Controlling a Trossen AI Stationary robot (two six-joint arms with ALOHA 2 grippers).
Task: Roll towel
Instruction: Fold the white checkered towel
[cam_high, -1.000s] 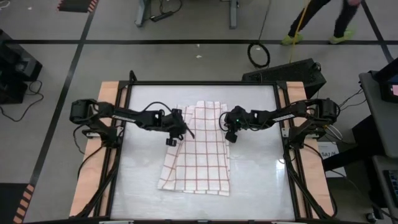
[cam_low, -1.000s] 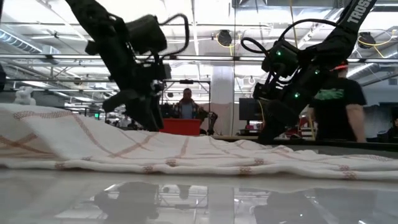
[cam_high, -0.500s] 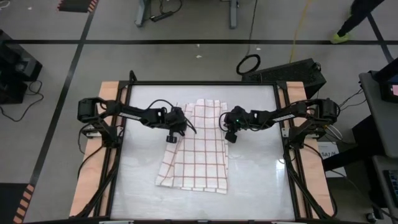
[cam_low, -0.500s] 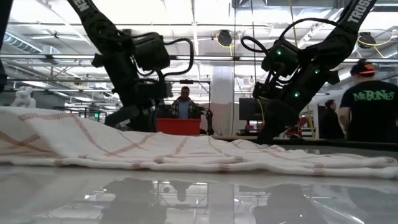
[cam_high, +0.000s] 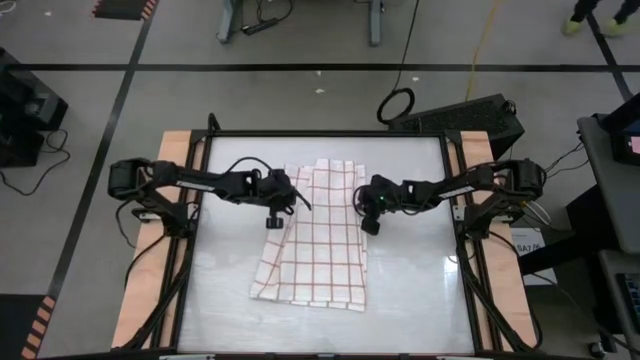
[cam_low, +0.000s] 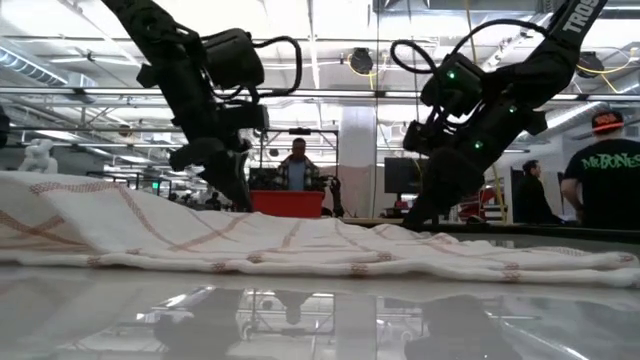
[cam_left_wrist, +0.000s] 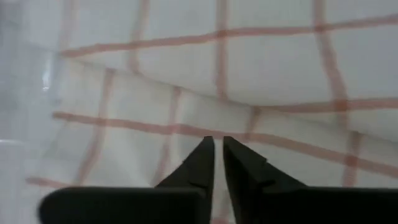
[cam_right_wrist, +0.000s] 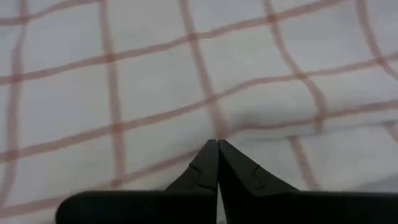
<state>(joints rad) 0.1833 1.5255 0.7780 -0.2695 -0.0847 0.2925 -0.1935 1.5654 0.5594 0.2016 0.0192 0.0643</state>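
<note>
The white towel (cam_high: 315, 235) with red-brown grid lines lies lengthwise on the table, from the far middle toward the near edge, with low folds along it (cam_low: 300, 245). My left gripper (cam_high: 283, 197) is down at the towel's left edge, in its far half, with its fingers slightly open. My right gripper (cam_high: 363, 203) is down at the towel's right edge opposite it, shut (cam_right_wrist: 217, 143). Both point down onto the cloth. My left gripper comes slanting down from the table's left, its slightly open fingertips (cam_left_wrist: 205, 149) at the towel's surface by a low fold (cam_left_wrist: 186, 99). I cannot tell whether cloth is pinched between them. My right gripper comes slanting down from the table's right, its shut fingertips (cam_right_wrist: 210, 152) at the towel beside a raised fold (cam_right_wrist: 267, 115). I cannot tell whether it pinches cloth.
The glossy white tabletop (cam_high: 410, 290) lies bare to the left, right and near side of the towel. A dark frame (cam_high: 325, 133) and wooden side boards (cam_high: 175, 150) border it. People stand in the room behind (cam_low: 610, 170).
My right gripper has moved a little toward the table's left, over the towel's right edge. The towel's near end has slid slightly toward the table's left. My left gripper has nearly closed, my right stays shut, and both stay low on the cloth.
</note>
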